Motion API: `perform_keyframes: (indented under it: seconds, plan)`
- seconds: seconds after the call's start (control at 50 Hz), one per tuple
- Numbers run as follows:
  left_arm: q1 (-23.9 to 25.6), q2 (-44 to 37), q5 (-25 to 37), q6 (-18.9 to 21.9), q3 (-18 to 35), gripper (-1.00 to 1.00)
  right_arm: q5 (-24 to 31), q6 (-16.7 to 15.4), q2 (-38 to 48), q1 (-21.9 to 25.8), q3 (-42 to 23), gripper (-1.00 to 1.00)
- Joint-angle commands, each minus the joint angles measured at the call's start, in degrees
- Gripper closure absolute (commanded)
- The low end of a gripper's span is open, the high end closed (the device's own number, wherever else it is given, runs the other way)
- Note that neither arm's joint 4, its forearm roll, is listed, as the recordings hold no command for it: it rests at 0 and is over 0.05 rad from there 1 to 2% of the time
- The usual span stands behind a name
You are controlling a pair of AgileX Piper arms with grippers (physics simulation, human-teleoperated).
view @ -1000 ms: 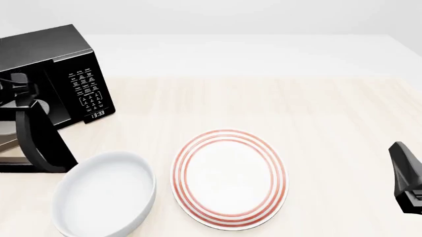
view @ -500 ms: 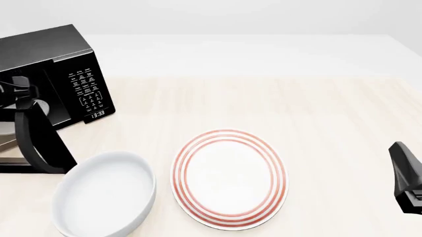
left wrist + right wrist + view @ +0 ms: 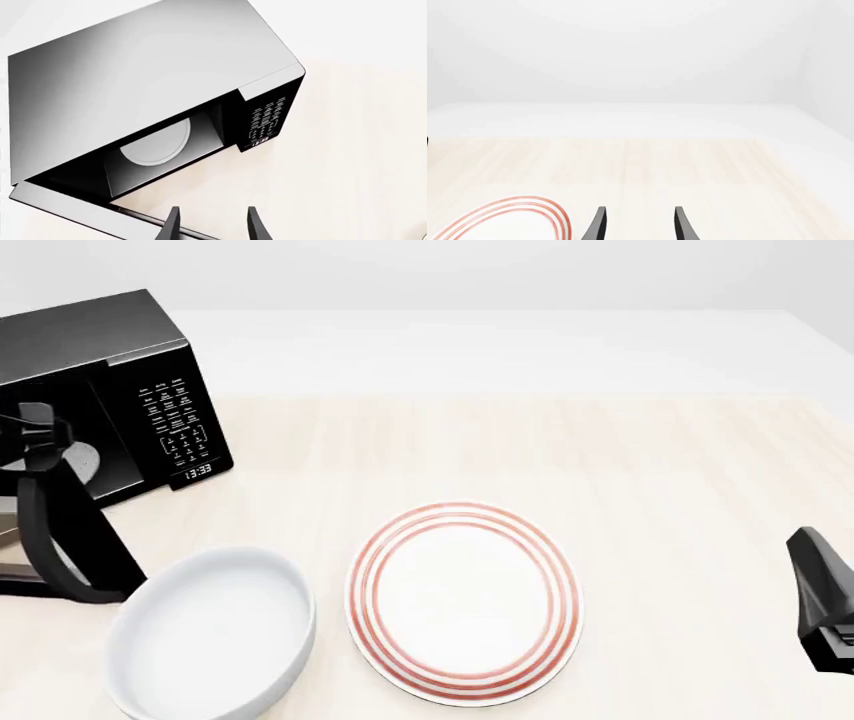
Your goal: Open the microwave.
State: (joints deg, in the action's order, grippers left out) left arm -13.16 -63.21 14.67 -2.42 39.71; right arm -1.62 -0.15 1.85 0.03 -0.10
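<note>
Left arm reaches in low at the near left, its pincer [image 3: 210,225] showing two dark fingers spread apart with nothing between them, while the right pincer [image 3: 637,225] hangs at the near right, fingers likewise parted and empty.

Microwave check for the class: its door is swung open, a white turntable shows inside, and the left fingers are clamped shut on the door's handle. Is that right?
Not quite. The microwave has its door open and the turntable shows inside, but the left fingers stand apart, gripping nothing. The left wrist view shows the gap between them.
</note>
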Motion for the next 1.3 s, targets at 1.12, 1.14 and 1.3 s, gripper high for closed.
perform_keyframes:
  seconds: [1.12, 1.14, 1.3]
  plan:
    - [-2.5, 5.1, 4.6, -3.0, -8.8, -1.00, 0.0, 0.0, 0.0, 0.0, 0.0, -1.00]
    - [-2.3, 5.0, 4.6, -3.1, -8.8, -1.00, 0.0, 0.0, 0.0, 0.0, 0.0, -1.00]
    - [-2.5, 4.8, 4.1, -4.0, -9.7, -1.00, 0.0, 0.0, 0.0, 0.0, 0.0, -1.00]
